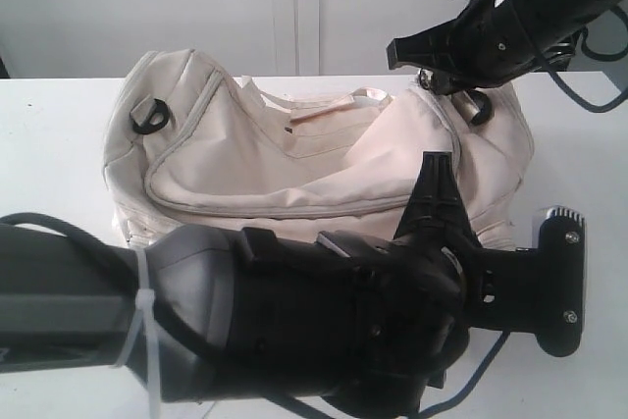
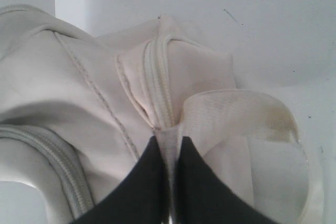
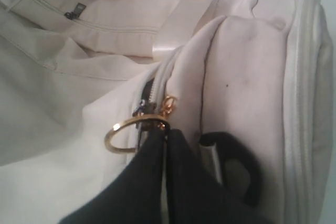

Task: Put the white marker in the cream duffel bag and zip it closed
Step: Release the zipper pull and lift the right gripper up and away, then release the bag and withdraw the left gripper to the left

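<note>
The cream duffel bag (image 1: 255,164) lies on the white table, its top sagging. My left gripper (image 1: 435,169) reaches over the bag's front right. It is shut on a small fabric tab (image 2: 168,136) at the end of the curved top zipper (image 2: 157,77). My right gripper (image 1: 447,81) hangs over the bag's right end, shut on the gold zipper pull, whose ring (image 3: 123,136) sticks out beside the fingertips (image 3: 157,136). The zipper slider (image 3: 144,103) sits just past them. The white marker is out of view.
The left arm's black body (image 1: 324,331) fills the front of the exterior view. Black D-rings sit at the bag's left end (image 1: 149,115) and by the right gripper (image 3: 236,166). A satin handle strap (image 3: 178,19) lies across the top. The front pocket zipper (image 1: 275,208) is shut.
</note>
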`<state>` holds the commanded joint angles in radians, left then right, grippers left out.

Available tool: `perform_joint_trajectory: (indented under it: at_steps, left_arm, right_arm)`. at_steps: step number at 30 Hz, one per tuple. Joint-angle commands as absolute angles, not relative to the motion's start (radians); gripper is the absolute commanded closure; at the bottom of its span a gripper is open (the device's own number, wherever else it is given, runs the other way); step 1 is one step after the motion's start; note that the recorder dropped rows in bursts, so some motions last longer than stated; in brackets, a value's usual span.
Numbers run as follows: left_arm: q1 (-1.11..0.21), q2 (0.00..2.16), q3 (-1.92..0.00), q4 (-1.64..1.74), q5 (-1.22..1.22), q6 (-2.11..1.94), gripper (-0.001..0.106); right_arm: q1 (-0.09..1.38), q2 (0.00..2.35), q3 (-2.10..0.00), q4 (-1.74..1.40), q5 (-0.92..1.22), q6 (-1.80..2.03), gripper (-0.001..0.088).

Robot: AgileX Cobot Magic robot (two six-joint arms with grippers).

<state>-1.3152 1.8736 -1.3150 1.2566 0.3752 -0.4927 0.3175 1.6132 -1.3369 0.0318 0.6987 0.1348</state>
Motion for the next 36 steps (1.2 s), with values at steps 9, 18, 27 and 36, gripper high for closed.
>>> perform_joint_trajectory:
  at_steps: [9, 18, 27, 36]
  left_arm:
    - [-1.315, 1.874, -1.315, 1.257, 0.375, -0.498, 0.105]
    - [-1.315, 1.874, -1.315, 1.253, 0.377, -0.497, 0.105]
    - [-1.315, 1.874, -1.315, 1.237, 0.377, -0.497, 0.105]
    - [-1.315, 1.874, -1.315, 1.237, 0.377, -0.497, 0.073]
  right_arm:
    - [0.318, 1.613, -1.337, 0.082, 0.73, 0.135, 0.0868]
    - [0.318, 1.599, -1.337, 0.082, 0.751, 0.135, 0.0792]
    - [0.318, 1.549, -1.337, 0.067, 0.76, 0.135, 0.0557]
    - [0.318, 1.513, -1.337, 0.046, 0.763, 0.135, 0.0557]
